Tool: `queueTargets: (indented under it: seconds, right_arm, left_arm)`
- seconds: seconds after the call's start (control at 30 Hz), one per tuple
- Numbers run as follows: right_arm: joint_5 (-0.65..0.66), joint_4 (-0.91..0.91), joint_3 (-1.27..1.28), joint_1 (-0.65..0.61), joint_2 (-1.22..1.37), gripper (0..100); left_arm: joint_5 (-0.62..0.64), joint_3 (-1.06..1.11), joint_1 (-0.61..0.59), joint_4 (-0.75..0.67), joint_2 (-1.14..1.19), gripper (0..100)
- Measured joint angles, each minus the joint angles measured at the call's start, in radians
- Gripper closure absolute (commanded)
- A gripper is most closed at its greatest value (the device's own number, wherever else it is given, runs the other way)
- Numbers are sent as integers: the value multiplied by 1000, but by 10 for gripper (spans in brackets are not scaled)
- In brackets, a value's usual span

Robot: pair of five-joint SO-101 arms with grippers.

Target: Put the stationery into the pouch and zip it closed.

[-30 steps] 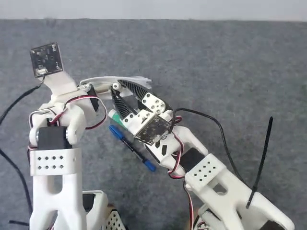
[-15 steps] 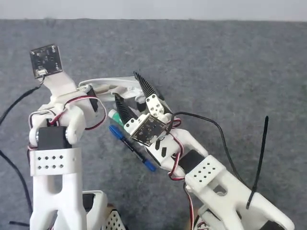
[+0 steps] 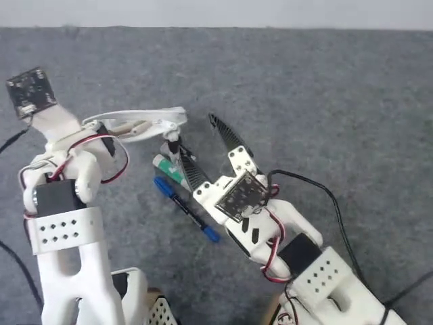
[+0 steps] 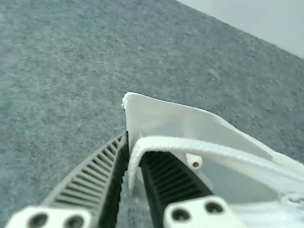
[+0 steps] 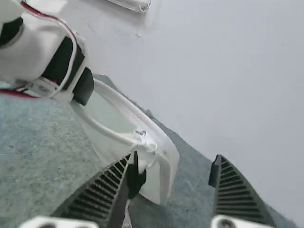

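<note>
My left gripper [image 4: 133,159] is shut on the zip edge of the white translucent pouch [image 4: 190,133] and holds it lifted off the table [image 3: 142,125]. A small white tube [image 4: 194,163] lies inside it. My right gripper [image 3: 196,137] stands open just beside the pouch's free end, where a dark zip pull [image 3: 172,145] hangs. In the right wrist view the pouch [image 5: 123,128] sits beyond the gripper [image 5: 173,164], close to one finger [image 5: 107,194]. A green-capped marker [image 3: 166,169] and a blue pen [image 3: 186,208] lie on the grey mat below, partly under the right gripper.
The grey mat [image 3: 325,95] covers the table, bare at the back and right. A black cable [image 3: 325,196] loops off the right arm. The left arm's body [image 3: 64,203] rises at the front left.
My right gripper has opened and drawn back from the pouch's end. The left arm has swung left, carrying the pouch with it.
</note>
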Motion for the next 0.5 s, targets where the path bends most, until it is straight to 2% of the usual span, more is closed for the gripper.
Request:
queueTargets:
  seconds: [0.2,0.5]
  right_arm:
    - [-2,187,-51,2,3,764]
    - [-3,201,-114,0,262,764]
  left_arm:
    - [3,0,-69,-26,0,987]
    - [34,0,-158,-31,0,987]
